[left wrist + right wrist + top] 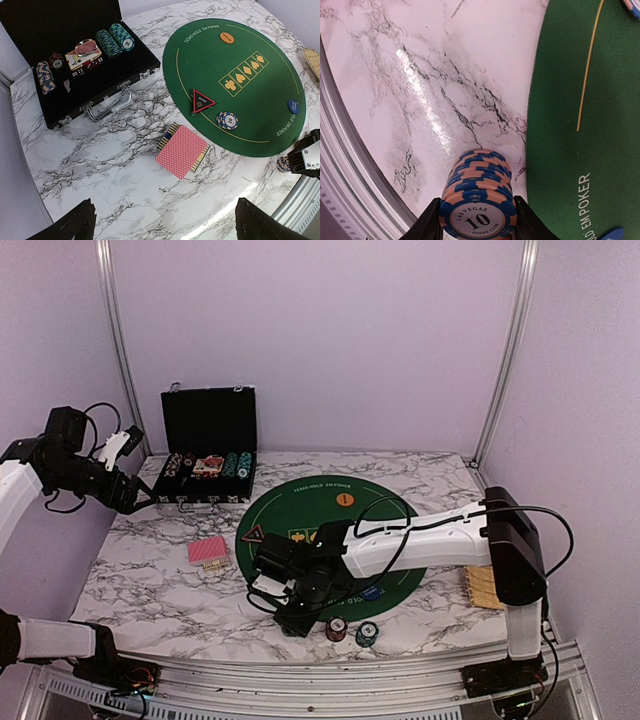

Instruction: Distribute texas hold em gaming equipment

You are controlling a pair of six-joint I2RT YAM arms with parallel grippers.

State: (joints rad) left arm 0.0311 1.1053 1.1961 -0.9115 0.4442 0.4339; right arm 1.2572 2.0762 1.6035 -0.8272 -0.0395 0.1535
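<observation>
My right gripper (477, 222) is shut on a stack of blue-and-orange "10" poker chips (479, 192), over the marble just left of the green mat (580, 125); in the top view it is low at the mat's front edge (292, 618). Two small chip stacks (337, 627) (367, 634) stand beside it. My left gripper (165, 225) is open and empty, raised at the table's left (125, 490). Below it lie the red-backed cards (182, 150), the black triangular button (201, 101), a blue-white chip stack (227, 120), the orange button (227, 37) and the blue button (294, 106).
The black hinged case (208, 455) stands open at the back left with chip rows and cards inside (107, 42). A woven yellow tray (480, 587) lies at the right by the right arm's base. The table's metal rail (350, 165) runs close to the held chips.
</observation>
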